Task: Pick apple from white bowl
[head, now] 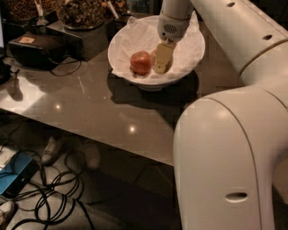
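The white bowl (189,54), wide and lined with crumpled white paper, stands on the dark table at the top middle of the camera view. A red-orange apple (141,62) lies in its left half. No pale yellow-green apple shows; the part of the bowl behind the gripper is hidden. My gripper (162,58) reaches down into the bowl from above. Its tan tip is just right of the red apple, close to it or touching it. My white arm (234,40) covers part of the bowl's back edge.
A dark headset-like device (36,47) with a cable lies on the table (90,108) at the left. Dark containers of dried goods (81,13) stand behind the bowl. My white base (225,170) fills the lower right. Cables (49,197) lie on the floor.
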{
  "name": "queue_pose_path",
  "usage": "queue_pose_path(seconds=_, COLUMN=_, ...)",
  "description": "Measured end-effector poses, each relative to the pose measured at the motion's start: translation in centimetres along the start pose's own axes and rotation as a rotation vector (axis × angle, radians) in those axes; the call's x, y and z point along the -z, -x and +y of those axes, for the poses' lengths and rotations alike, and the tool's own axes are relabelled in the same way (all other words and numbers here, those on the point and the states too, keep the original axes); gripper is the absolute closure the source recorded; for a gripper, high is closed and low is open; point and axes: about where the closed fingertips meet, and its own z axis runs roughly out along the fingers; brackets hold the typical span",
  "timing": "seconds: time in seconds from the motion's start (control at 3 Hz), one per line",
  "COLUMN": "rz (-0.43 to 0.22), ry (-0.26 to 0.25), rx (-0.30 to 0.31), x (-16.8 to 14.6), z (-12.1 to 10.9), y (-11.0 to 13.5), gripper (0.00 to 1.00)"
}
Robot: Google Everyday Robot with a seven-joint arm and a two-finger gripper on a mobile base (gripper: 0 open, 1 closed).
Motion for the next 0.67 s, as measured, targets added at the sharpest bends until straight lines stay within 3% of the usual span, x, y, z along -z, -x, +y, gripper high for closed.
queue_pose_path(seconds=0.67, rz=-0.086, ry=0.006, rx=0.119, x=3.6, z=2.4, y=2.7, gripper=1.00)
